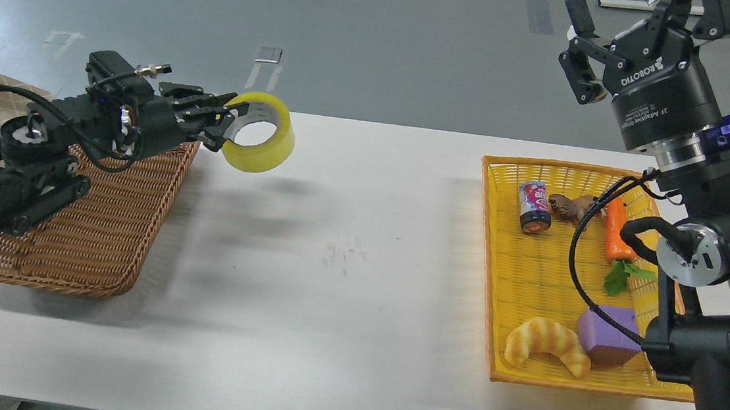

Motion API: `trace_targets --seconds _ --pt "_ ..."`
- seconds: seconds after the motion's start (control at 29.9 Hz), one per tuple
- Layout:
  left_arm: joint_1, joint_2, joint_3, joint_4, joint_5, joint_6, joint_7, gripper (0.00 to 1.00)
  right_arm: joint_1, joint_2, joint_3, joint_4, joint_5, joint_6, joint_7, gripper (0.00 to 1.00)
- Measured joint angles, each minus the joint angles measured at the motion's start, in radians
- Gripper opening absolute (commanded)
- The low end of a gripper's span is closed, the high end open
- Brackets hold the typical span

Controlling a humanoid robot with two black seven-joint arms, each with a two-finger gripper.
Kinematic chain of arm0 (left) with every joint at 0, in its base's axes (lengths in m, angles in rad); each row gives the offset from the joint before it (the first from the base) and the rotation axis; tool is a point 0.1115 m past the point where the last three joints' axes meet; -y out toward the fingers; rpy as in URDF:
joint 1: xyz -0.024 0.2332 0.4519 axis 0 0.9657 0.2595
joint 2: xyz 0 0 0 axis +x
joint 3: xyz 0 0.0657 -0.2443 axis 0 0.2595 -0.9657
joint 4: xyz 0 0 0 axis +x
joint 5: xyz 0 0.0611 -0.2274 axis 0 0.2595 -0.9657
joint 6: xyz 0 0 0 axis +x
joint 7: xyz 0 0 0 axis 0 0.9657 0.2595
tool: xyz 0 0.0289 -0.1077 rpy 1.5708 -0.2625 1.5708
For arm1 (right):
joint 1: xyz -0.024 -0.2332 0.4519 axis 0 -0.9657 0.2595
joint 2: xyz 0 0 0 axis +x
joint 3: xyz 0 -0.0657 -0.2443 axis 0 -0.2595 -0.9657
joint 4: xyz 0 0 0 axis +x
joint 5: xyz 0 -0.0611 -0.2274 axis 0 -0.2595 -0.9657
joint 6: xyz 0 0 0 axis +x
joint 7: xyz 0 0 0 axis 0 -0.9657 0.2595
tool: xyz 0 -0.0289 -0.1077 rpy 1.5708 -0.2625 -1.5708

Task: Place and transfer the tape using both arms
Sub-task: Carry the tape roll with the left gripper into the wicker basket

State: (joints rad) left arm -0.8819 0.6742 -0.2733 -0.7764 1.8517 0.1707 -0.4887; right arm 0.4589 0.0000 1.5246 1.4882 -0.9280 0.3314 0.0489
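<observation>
Left gripper (pixel 227 120) clamped on the one tape roll (pixel 259 133) up in the air just past the brown basket (pixel 91 234), right gripper (pixel 625 26) raised and spread wide with nothing in it, one yellow basket (pixel 531 272) with five bits, white table (pixel 347 263), grey floor (pixel 354 26).

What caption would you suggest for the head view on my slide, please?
Left claw holds the tape above the table; right claw waits open, raised.

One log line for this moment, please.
left claw: holding tape above table | right claw: open, raised, empty
</observation>
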Motion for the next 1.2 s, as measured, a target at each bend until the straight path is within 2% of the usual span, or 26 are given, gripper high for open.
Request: trace_targets --seconds 0.23,0.57,0.74,0.9,1.04,1.2 --pt "0.029 0.07 0.0 0.058 -0.058 0.03 0.0 0.15 -0.003 0.0 -0.001 -0.005 0.0 0.0 0.0 1.0" --pt "0.157 0.19 0.001 0.076 -0.12 0.085 0.0 0.16 -0.02 0.0 0.004 -0.001 0.002 0.0 0.002 1.0" --pt "0.227 0.202 0.002 0.108 -0.121 0.157 0.0 0.17 -0.028 0.0 0.004 0.003 0.002 0.0 0.002 1.0" --pt "0.279 0.203 0.001 0.129 -0.123 0.176 0.0 0.18 -0.037 0.0 0.004 0.004 0.002 0.0 0.002 1.0" --pt "0.304 0.193 0.0 0.155 -0.125 0.205 0.0 0.24 -0.052 0.0 0.004 0.006 0.002 -0.001 0.003 1.0" --pt "0.318 0.169 0.0 0.208 -0.155 0.222 0.0 0.52 -0.06 0.0 0.005 0.007 0.002 -0.002 0.003 1.0"
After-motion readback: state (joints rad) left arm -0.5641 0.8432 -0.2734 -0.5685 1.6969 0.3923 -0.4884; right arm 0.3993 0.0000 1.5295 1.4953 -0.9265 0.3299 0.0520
